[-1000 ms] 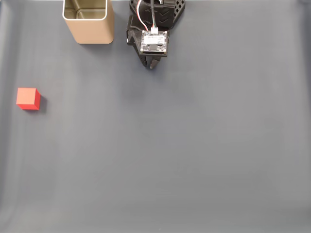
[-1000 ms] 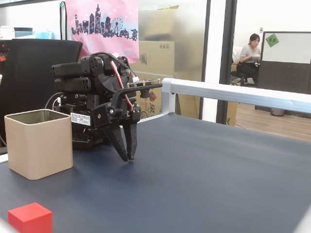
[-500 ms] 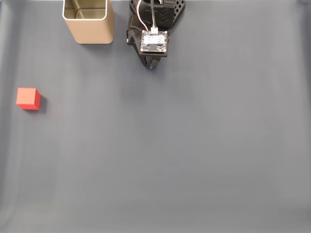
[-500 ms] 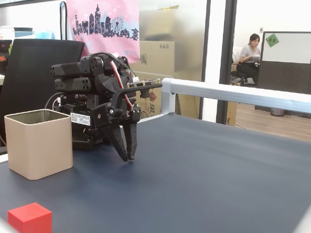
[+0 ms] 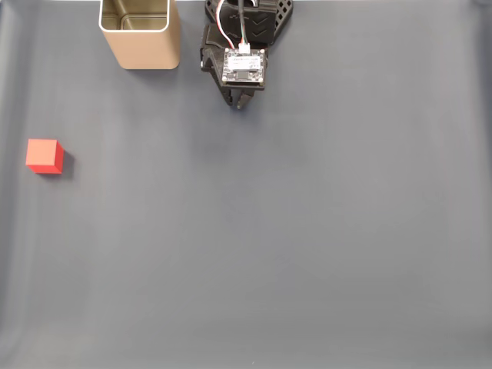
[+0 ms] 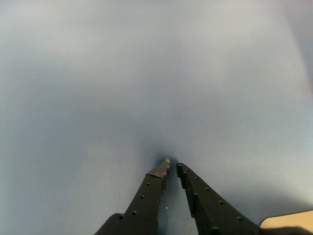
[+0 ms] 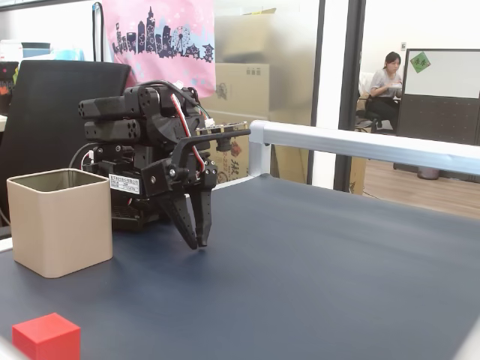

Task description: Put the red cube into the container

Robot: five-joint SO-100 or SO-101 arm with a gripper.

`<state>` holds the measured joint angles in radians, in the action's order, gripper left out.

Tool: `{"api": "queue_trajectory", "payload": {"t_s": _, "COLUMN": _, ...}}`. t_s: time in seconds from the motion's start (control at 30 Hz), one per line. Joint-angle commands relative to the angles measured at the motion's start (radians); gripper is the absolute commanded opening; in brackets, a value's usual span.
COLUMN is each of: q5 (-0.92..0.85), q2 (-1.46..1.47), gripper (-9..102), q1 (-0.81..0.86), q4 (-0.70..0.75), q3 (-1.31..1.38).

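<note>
Red, sharp-edged small cube is left ungrasped well apart from the nearly closed, empty black gripper, parked beside the tall tan metal container.

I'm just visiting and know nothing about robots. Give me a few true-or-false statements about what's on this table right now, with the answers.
1. The red cube is already inside the container. False: it lies on the dark mat, well apart from the container.
2. The pincer holds nothing. True: its fingers are nearly together with nothing between them.
3. The container lies tipped on its side. False: it stands upright with its mouth open upward.
4. In the top-down fixed view, the container stands just left of the arm. True.
5. The pincer hangs directly over the cube. False: it is near the arm's base, far from the cube.
</note>
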<state>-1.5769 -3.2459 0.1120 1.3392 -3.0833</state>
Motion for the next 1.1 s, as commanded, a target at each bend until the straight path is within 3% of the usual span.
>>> {"api": "queue_trajectory", "payload": {"t_s": 0.0, "q5": -0.009, "q2": -0.078, "gripper": 1, "q1": -0.011, "q4": 0.011, "q3": -0.011}}
{"api": "queue_trajectory", "payload": {"t_s": 0.9, "q5": -0.025, "q2": -0.08, "gripper": 0, "q1": -0.02, "q4": 0.009, "q3": -0.011}}
{"api": "queue_trajectory", "payload": {"t_s": 1.07, "q5": -0.032, "q2": -0.071, "gripper": 1, "q1": -0.023, "q4": -0.132, "q3": -0.011}}
